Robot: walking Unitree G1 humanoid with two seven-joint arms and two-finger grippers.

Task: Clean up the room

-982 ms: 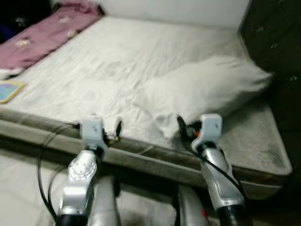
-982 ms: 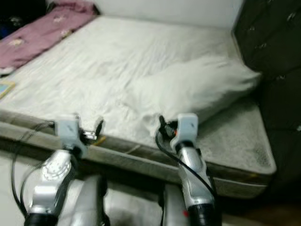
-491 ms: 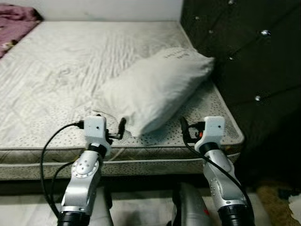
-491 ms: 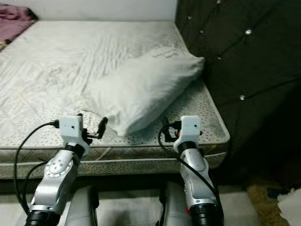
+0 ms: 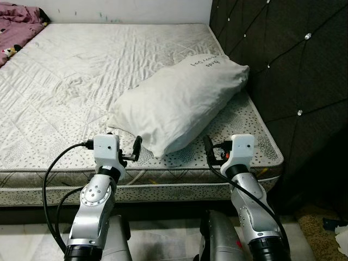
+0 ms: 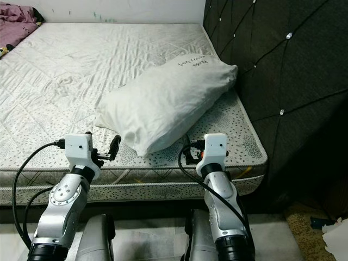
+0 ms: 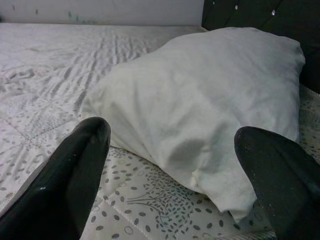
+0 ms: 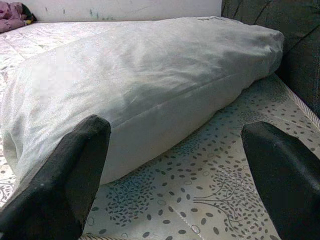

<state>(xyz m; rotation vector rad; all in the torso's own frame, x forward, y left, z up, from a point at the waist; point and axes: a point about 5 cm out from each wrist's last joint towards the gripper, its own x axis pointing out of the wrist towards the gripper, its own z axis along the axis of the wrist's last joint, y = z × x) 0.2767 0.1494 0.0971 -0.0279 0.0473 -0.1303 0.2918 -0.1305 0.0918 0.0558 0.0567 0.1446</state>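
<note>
A white pillow (image 5: pixel 179 103) with dark writing near one end lies slanted on the bare patterned mattress (image 5: pixel 65 81), close to its right front corner. My left gripper (image 5: pixel 124 142) hovers at the mattress's front edge, just short of the pillow's near corner, open and holding nothing. My right gripper (image 5: pixel 222 145) is raised over the same edge to the right of that corner, also open. In the left wrist view the pillow (image 7: pixel 200 110) lies just ahead between the black fingers (image 7: pixel 75 170). In the right wrist view its long side (image 8: pixel 140 95) spans the gap.
A dark tufted headboard (image 5: pixel 288 70) rises along the right side of the bed. A pink blanket (image 5: pixel 16 22) is bunched at the far left. A brown rug (image 5: pixel 312 228) and white paper (image 5: pixel 342 236) lie on the floor at lower right.
The camera has swung right and steadied, so the pillow and headboard sit nearer the centre and the blanket has slid to the far left. Both arms stay raised before the bed edge.
</note>
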